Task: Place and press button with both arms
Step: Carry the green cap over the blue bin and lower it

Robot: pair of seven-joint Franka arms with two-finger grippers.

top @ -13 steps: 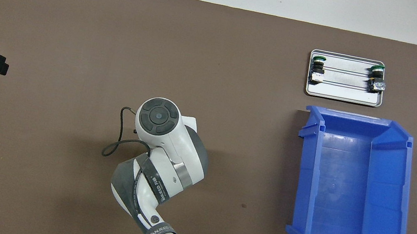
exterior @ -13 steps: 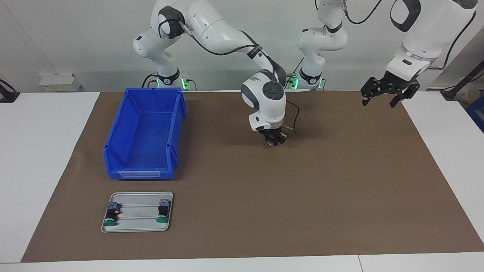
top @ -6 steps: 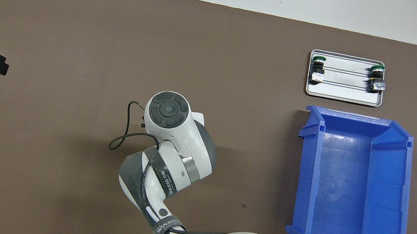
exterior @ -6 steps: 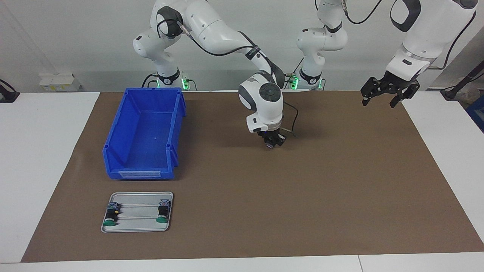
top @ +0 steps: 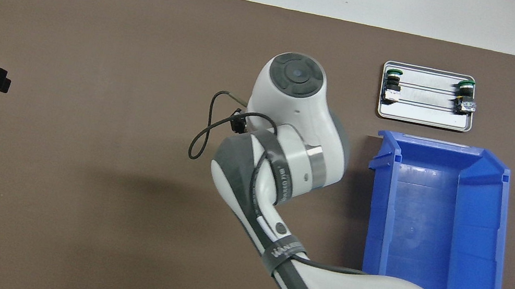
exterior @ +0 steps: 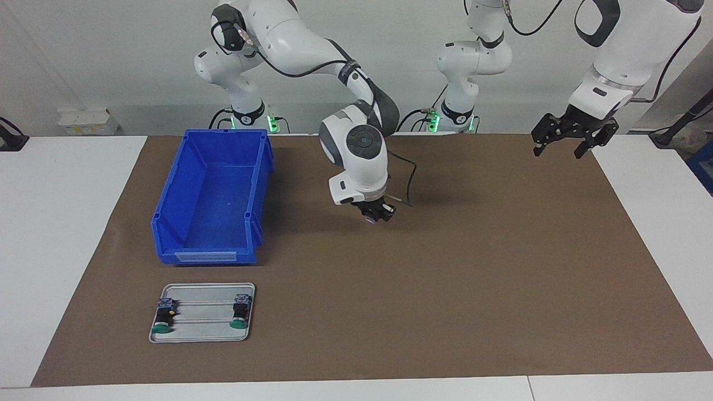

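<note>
My right pincer [exterior: 377,215] hangs over the mat [exterior: 445,278], grip unreadable; my left [exterior: 574,136] waits wide, for pressing.

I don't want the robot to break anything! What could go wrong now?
The right claw hangs low over the mat beside the blue bin; a sideways swing might knock the bin. The loose black cable looping off its wrist could snag. One button sits at the edge of the tray; a clumsy grab might push it off.
</note>
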